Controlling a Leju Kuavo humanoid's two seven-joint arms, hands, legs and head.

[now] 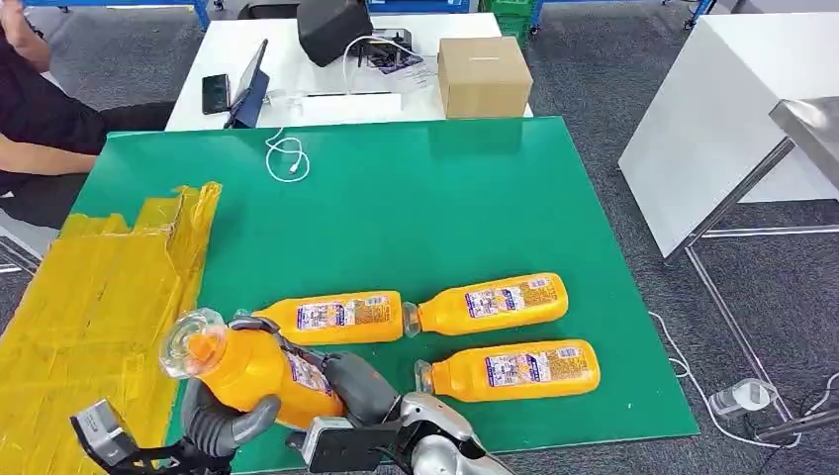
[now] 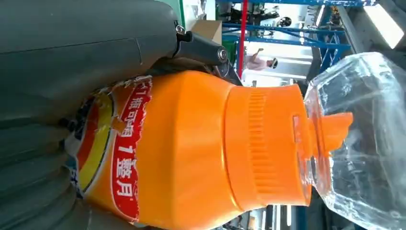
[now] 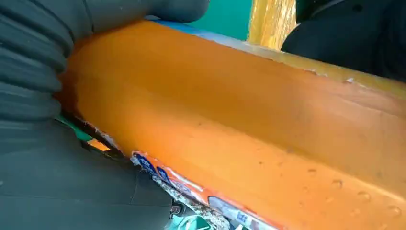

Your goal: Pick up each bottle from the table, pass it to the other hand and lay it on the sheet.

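Right now we see both of our hands on one orange bottle (image 1: pixel 259 371), lifted up just in front of the green table (image 1: pixel 416 218). Our left hand (image 1: pixel 226 426) wraps its grey thumb and dark fingers around the upper body of the held bottle. Our right hand (image 1: pixel 356 388) grips the same bottle from the other side. The bottle tilts, and its clear cap (image 1: pixel 188 344) points up toward the yellow sheet (image 1: pixel 89 317).

From the left wrist we see the bottle's orange neck (image 2: pixel 268 143) and the clear cap (image 2: pixel 364 143) very close, with the left hand's grey thumb (image 2: pixel 86 43) pressed on the label. From the right wrist we see the long orange side of the bottle (image 3: pixel 239 124) with the right hand (image 3: pixel 43 96) closed around it.

Three more orange bottles lie flat on the green table. One (image 1: pixel 336 317) is right behind the held bottle. Another (image 1: pixel 490 302) lies with its cap at the base of that one. The third (image 1: pixel 514 371) lies nearer to us.

The yellow sheet covers the left edge of the table. A white cable (image 1: pixel 287 158) lies at the far end of the table. Past the table stands a white desk (image 1: pixel 297 59) with a brown box (image 1: pixel 483 74). A person in a dark sleeve (image 1: pixel 40 119) sits beside the table's far left corner.
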